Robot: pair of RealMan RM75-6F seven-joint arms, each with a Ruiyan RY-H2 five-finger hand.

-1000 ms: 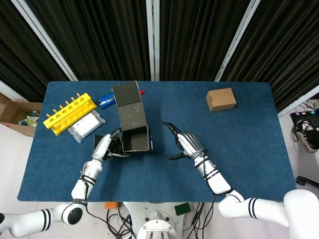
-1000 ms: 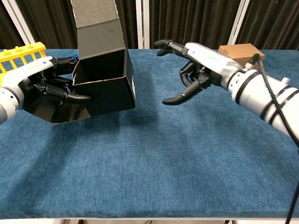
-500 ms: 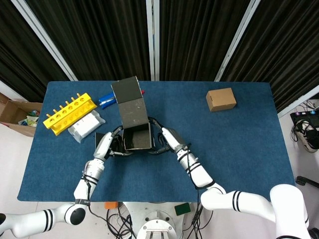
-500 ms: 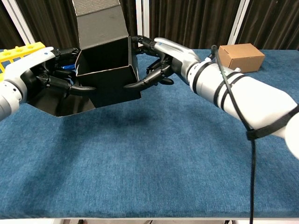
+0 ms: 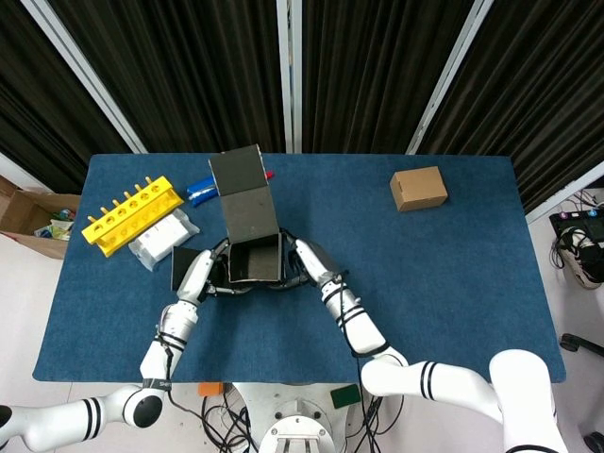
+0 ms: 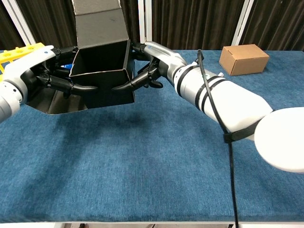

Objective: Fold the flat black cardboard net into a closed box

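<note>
The black cardboard box (image 5: 253, 261) (image 6: 100, 76) is half folded: an open black tray with its grey-backed lid (image 5: 243, 196) (image 6: 97, 23) standing up behind it and a loose flap (image 6: 45, 100) lying flat to the left. My left hand (image 5: 203, 274) (image 6: 40, 76) grips the box's left wall, one finger reaching along the front edge. From the other side my right hand (image 5: 307, 264) (image 6: 154, 66) holds the right wall, one finger across the box's front, the others behind it. The box hangs slightly above the blue table (image 6: 156, 156).
A yellow rack (image 5: 130, 214) and a white packet (image 5: 162, 237) lie at the back left, with a blue item (image 5: 202, 192) behind the lid. A small brown box (image 5: 418, 188) (image 6: 244, 58) stands at the back right.
My right hand swept left from open air and closed onto the box's right wall. The box shifted a little left and tilted; the left hand kept its grip.
</note>
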